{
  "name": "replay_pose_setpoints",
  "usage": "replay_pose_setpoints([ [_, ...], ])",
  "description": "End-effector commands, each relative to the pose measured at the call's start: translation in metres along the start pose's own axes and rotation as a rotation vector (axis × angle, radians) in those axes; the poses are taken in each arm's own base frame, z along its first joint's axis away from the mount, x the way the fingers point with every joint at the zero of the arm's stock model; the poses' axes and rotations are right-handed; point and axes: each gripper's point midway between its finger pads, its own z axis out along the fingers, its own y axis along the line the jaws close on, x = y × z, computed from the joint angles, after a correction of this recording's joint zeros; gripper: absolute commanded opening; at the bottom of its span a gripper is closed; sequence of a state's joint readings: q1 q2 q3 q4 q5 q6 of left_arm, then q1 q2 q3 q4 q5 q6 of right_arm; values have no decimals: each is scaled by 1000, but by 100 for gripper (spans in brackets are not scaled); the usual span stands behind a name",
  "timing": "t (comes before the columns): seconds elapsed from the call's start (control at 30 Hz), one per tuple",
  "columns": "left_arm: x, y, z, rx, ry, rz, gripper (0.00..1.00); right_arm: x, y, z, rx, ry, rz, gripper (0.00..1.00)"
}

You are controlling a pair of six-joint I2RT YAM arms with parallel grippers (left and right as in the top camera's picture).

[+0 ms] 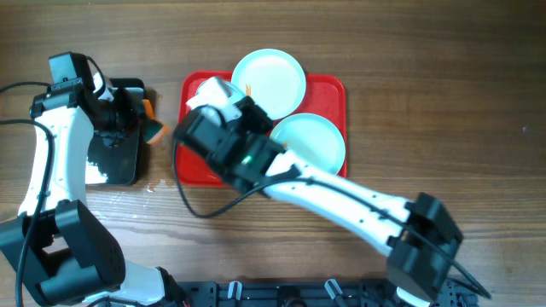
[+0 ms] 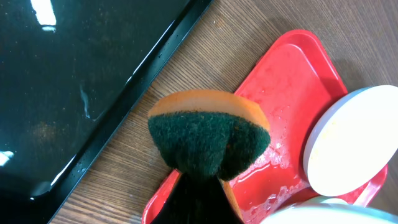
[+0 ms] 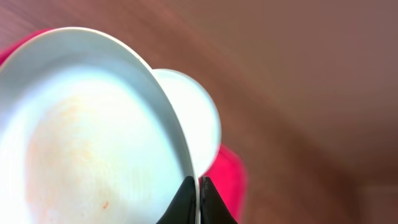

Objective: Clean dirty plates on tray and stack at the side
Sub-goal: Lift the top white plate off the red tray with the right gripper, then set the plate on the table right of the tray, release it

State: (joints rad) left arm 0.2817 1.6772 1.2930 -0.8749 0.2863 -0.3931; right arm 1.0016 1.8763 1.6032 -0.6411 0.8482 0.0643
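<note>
The red tray [image 1: 331, 89] lies mid-table. Two pale plates rest on it, one at the back [image 1: 269, 78] and one at the right [image 1: 312, 141]. My right gripper [image 3: 198, 190] is shut on the rim of a third plate [image 3: 81, 143] and holds it tilted over the tray's left part; faint orange specks show on its face. This plate also shows in the left wrist view [image 2: 351, 143]. In the overhead view my right wrist [image 1: 207, 95] hides most of it. My left gripper [image 1: 141, 119] is shut on an orange and green sponge [image 2: 208, 134], left of the tray's edge [image 2: 292, 81].
A glossy black tray [image 1: 115, 158] lies at the left under my left arm, and shows in the left wrist view [image 2: 62, 81]. Water drops sit on the red tray's surface. Bare wooden table surrounds both trays.
</note>
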Motion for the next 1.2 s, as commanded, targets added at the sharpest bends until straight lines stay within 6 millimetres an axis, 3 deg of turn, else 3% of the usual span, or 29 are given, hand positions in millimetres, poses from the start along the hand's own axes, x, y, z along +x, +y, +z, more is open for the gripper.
replay_pose_setpoints([
  [0.0, 5, -11, -5, 53, 9, 33, 4, -14, -63, -19, -330, 33, 495, 4],
  [0.07, 8, -21, -6, 113, 26, 41, 4, 1, -106, -13, -454, 92, 607, 4],
  [0.13, 12, -32, -8, 173, 44, 96, 4, 45, -152, 8, -488, 229, 724, 4],
  [0.17, 14, -37, -7, 183, 49, 105, 4, 84, -181, 28, -445, 323, 812, 4],
  [0.3, 33, -62, -1, 202, 77, 225, 4, 199, -253, 70, -248, 474, 1017, 4],
  [0.4, 44, -79, 5, 196, 71, 303, 4, 277, -286, 81, -115, 547, 1172, 4],
  [0.53, 42, -74, 7, 141, 52, 313, 4, 362, -304, 88, 25, 622, 1360, 4],
  [0.6, 42, -74, 7, 142, 51, 314, 4, 375, -297, 93, 16, 651, 1373, 4],
  [0.63, 42, -74, 7, 142, 51, 314, 4, 375, -290, 98, -1, 664, 1366, 6],
  [0.67, 42, -74, 7, 142, 51, 314, 4, 374, -286, 100, -15, 670, 1350, 19],
  [0.73, 42, -74, 7, 141, 52, 313, 4, 364, -277, 104, -53, 665, 1333, 61],
  [0.77, 42, -74, 7, 141, 52, 313, 4, 345, -265, 108, -152, 626, 1342, 77],
  [0.8, 42, -74, 7, 141, 52, 313, 4, 326, -254, 111, -250, 585, 1347, 79],
  [0.9, 42, -74, 7, 141, 52, 313, 4, 231, -209, 109, -673, 371, 1298, 80],
  [0.97, 42, -74, 7, 141, 52, 313, 4, 179, -169, 109, -775, 282, 1143, 80],
  [1.03, 42, -74, 7, 141, 52, 313, 4, 153, -137, 116, -706, 252, 1005, 83],
  [1.1, 43, -73, 7, 139, 56, 312, 4, 139, -114, 128, -559, 244, 942, 86],
  [1.17, 44, -73, 7, 138, 59, 311, 4, 124, -86, 136, -588, 241, 914, 90],
])
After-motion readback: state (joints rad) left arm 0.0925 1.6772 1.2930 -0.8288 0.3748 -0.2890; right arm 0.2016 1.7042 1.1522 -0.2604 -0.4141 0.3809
